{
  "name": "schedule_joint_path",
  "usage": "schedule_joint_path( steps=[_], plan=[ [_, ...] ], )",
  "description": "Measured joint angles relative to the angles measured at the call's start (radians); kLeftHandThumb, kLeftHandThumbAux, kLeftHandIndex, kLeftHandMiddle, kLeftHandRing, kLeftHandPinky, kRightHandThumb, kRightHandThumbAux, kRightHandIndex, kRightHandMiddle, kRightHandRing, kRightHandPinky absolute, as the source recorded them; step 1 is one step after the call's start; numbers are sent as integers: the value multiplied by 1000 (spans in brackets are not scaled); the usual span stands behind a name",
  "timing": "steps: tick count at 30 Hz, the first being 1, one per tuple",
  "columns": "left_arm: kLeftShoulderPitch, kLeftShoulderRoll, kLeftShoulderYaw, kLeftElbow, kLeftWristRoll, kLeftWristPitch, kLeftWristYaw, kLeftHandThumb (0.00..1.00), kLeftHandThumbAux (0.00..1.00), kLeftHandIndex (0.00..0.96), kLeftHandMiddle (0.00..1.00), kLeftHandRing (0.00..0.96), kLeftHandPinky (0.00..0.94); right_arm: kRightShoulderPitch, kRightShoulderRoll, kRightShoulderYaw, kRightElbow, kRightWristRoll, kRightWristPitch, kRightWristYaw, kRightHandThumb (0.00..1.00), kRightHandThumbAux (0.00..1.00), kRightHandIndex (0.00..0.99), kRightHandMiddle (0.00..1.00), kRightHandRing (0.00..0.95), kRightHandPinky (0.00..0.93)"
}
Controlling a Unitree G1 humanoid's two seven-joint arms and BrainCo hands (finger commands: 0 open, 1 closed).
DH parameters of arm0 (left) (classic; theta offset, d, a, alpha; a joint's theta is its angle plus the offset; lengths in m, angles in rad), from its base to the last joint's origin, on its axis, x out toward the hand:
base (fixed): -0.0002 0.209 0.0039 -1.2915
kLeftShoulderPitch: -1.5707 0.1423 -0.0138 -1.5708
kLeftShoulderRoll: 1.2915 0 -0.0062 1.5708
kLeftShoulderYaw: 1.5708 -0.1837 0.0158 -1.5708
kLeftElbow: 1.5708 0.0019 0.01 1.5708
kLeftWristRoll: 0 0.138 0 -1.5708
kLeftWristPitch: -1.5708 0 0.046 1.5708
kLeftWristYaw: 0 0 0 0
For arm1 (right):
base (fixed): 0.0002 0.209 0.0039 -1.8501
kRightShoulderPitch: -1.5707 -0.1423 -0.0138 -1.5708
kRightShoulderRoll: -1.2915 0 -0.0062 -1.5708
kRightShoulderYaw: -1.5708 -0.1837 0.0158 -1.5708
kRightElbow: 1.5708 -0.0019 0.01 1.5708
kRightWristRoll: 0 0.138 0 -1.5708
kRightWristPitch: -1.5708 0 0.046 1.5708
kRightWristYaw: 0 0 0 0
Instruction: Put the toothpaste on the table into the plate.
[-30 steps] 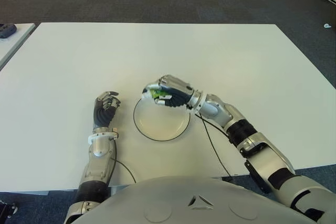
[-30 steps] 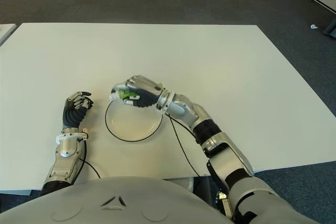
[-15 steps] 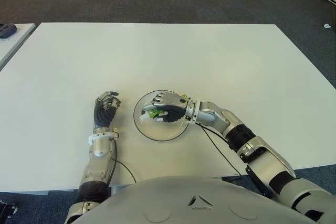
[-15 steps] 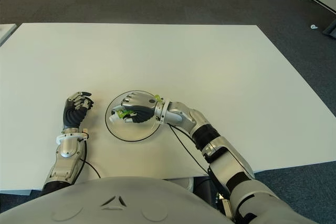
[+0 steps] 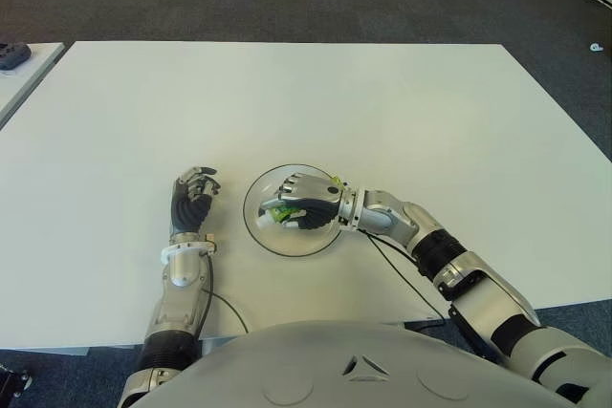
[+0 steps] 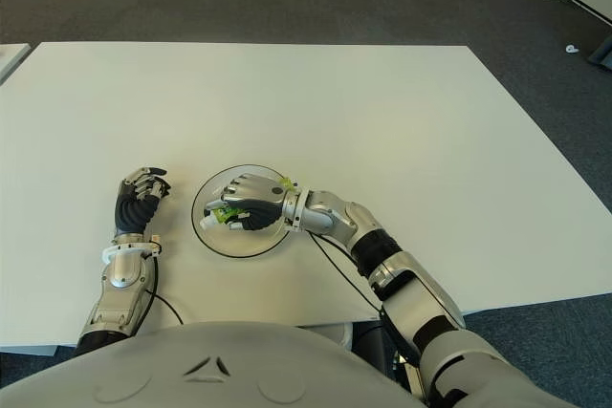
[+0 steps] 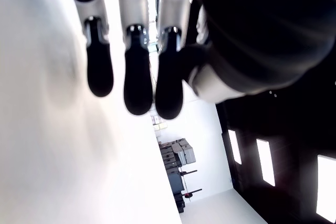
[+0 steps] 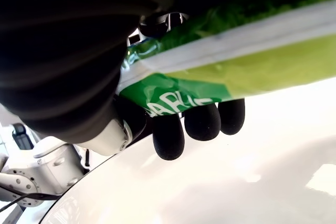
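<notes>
A round white plate point(image 5: 263, 236) with a dark rim lies on the white table point(image 5: 382, 112) near its front edge. My right hand point(image 5: 301, 203) hovers low over the plate's middle, shut on a green and white toothpaste tube point(image 5: 278, 214). The tube's cap end pokes out toward the left, just above the plate's surface. In the right wrist view the tube point(image 8: 220, 61) runs across my palm with my fingertips point(image 8: 202, 121) curled under it, over the plate point(image 8: 210, 182). My left hand point(image 5: 194, 193) shows left of the plate, fingers curled, holding nothing.
A cable point(image 5: 392, 269) trails from my right wrist over the table's front edge. Dark carpet lies beyond the table. The corner of another table point(image 5: 24, 59) with a dark object on it shows at the far left.
My right hand has come from the plate's far rim to over its middle and lowered with the toothpaste. The left hand has not moved.
</notes>
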Motion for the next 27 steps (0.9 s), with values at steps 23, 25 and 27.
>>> schedule_joint_path(
  steps=[23,25,27],
  plan=[
    [0,3,1,7,28,-10,18,705,717,427,554,555,467,-37,-34,-18,-5,43,-52,57,234,233,0,0,0,0],
    [0,4,1,7,33,-11,19,705,717,427,554,556,469,-37,-33,-22,-5,43,-60,47,250,227,0,0,0,0],
    [-1,6,1,8,35,-11,19,706,717,427,555,556,469,-38,-32,-24,-5,43,-66,40,274,223,0,0,0,0]
  ],
)
